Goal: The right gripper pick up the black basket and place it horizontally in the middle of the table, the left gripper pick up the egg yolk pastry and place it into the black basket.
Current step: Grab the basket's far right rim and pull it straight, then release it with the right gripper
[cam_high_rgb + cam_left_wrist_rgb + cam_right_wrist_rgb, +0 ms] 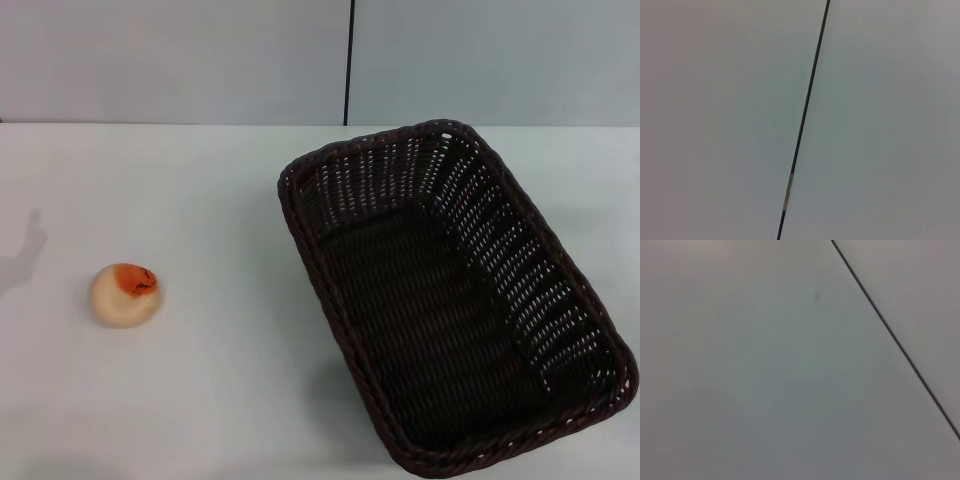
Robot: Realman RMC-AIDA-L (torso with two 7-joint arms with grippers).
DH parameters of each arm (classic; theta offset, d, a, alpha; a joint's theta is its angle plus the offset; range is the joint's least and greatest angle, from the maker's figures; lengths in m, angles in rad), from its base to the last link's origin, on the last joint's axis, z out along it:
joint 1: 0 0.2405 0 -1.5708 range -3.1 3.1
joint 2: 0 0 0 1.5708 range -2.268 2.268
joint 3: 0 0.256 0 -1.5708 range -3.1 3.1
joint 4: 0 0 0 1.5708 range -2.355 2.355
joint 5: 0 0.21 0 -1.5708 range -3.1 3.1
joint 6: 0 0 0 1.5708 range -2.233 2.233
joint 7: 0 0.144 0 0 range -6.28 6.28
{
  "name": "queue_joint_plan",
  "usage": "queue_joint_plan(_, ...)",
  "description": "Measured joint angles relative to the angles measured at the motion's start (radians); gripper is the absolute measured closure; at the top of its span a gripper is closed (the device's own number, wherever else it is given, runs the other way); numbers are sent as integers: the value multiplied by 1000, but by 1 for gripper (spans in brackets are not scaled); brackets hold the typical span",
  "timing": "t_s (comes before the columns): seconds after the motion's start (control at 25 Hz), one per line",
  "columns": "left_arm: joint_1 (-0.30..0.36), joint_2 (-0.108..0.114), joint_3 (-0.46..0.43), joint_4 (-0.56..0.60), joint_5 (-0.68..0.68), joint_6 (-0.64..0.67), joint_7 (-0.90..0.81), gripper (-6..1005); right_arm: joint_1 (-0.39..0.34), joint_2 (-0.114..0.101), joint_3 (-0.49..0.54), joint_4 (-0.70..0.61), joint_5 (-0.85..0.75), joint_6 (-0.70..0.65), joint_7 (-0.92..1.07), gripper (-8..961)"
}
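Observation:
The black basket (455, 300) is a large dark woven basket on the right half of the white table (200, 400), lying at an angle with one short end near the front right corner; it is empty. The egg yolk pastry (126, 294) is a small cream bun with an orange-red patch, on the table at the left. Neither gripper shows in the head view. Both wrist views show only a pale wall panel with a thin dark seam (802, 120) (895, 340).
A grey-white wall with a vertical dark seam (349, 60) stands behind the table. A faint shadow (25, 255) lies on the table at the far left edge. Bare table lies between the pastry and the basket.

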Motion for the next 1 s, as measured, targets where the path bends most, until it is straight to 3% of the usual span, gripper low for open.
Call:
queue_joint_plan(0.52, -38, 2, -15, 14, -8, 0, -3, 184, -16, -10, 0, -31, -37, -10, 46, 152)
queue_joint_plan(0.64, -41, 2, -15, 18, -8, 0, -4, 184, -17, -32, 1, -53, -118, -7, 91, 154)
queue_joint_plan(0.68, -42, 2, -15, 17, -9, -2, -4, 184, -20, -54, 7, -83, -198, -1, 156, 155)
queue_joint_plan(0.72, -42, 1, -15, 17, -9, -6, -4, 184, -20, -54, 7, -83, -198, -1, 156, 156)
queue_joint_plan(0.84, -43, 1, -15, 17, -10, -16, -4, 184, -28, -82, 12, -146, -289, 13, 263, 158)
queue_joint_plan(0.88, -44, 2, -15, 18, -11, -21, -4, 184, -41, -95, 13, -235, -364, 49, 363, 159)
queue_joint_plan(0.92, -47, 3, -15, 18, -11, -29, -4, 184, -41, -95, 13, -235, -364, 49, 363, 159)
queue_joint_plan(1.0, -48, 3, -16, 19, -11, -32, -5, 184, -55, -103, 30, -396, -523, 139, 533, 161)
